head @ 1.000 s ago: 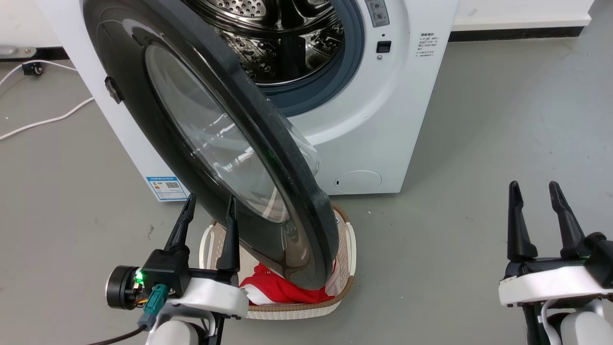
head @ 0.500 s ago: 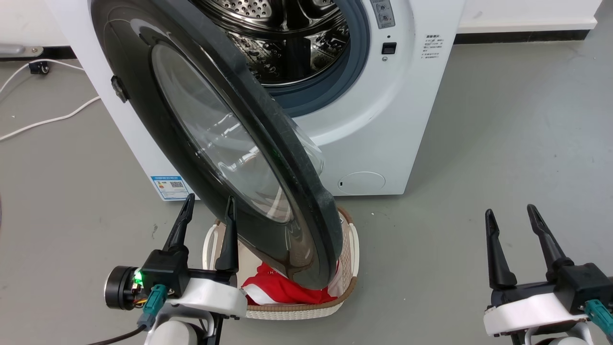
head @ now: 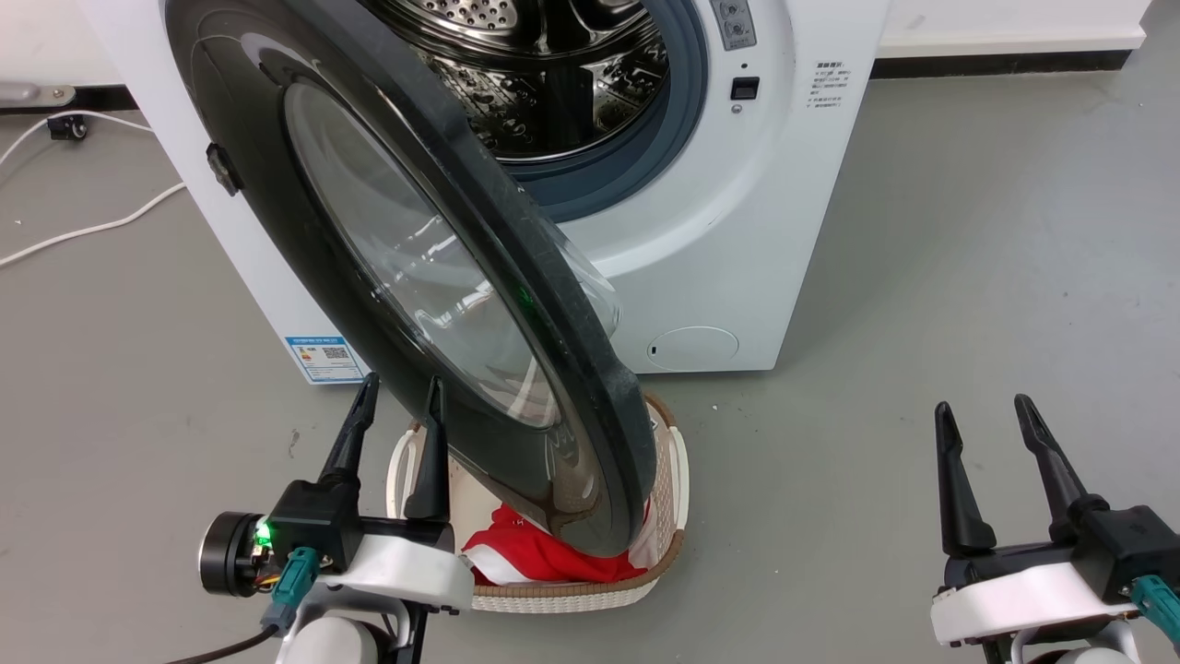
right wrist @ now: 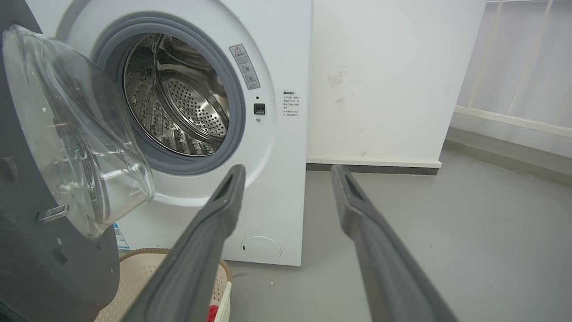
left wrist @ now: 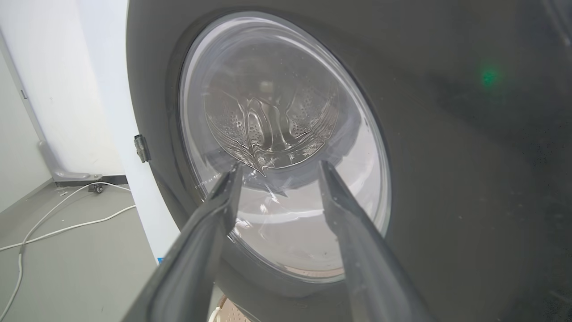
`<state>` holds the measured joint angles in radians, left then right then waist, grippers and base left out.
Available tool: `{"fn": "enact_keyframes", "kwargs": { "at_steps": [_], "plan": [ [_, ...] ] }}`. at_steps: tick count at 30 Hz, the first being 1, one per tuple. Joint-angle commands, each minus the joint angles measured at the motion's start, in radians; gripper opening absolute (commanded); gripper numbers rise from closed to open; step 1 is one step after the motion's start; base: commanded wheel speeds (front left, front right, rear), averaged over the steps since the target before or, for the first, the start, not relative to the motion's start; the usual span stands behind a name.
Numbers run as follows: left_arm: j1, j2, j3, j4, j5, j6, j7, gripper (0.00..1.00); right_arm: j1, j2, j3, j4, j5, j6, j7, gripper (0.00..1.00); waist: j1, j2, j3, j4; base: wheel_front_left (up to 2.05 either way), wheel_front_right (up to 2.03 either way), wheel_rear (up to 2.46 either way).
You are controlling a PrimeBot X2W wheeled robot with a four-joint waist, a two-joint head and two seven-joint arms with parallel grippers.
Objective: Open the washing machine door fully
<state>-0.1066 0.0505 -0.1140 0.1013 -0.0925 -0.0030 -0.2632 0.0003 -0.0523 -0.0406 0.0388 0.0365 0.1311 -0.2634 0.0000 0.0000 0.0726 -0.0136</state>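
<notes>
Washing machine door (head: 415, 267): swung partly open and set just ahead of the left tool (head: 401, 383), whose fingers are spread and pointed at the glass bowl; contact cannot be told. Right tool (head: 981, 406): fingers spread, well apart from the door. Laundry basket (head: 678, 480): placed just right of the left tool, under the door.

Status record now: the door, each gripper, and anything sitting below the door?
door: washing machine door swung partly out, steel drum exposed
left: left gripper open, fingers at the door's outer face near its lower rim; contact unclear
right: right gripper open, off to the right, apart from the door
below door: laundry basket holding red cloth
</notes>
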Motion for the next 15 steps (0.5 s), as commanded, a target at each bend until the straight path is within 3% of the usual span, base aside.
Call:
{"fn": "enact_keyframes", "kwargs": {
  "at_steps": [1, 15],
  "plan": [
    [0.006, 0.000, 0.003, 0.001, -0.004, -0.003, -0.002, 0.00, -0.007, 0.004, 0.000, 0.003, 0.008, -0.001, -0.002, 1.00, 0.0000, 0.0000, 0.000, 0.000, 0.00, 0.00, 0.00],
    [-0.004, 0.000, 0.009, 0.011, -0.012, -0.007, -0.002, 0.00, -0.004, 0.004, 0.001, 0.004, 0.021, -0.001, -0.002, 1.00, 0.0000, 0.0000, 0.000, 0.001, 0.00, 0.00, 0.00]
  ]
}}
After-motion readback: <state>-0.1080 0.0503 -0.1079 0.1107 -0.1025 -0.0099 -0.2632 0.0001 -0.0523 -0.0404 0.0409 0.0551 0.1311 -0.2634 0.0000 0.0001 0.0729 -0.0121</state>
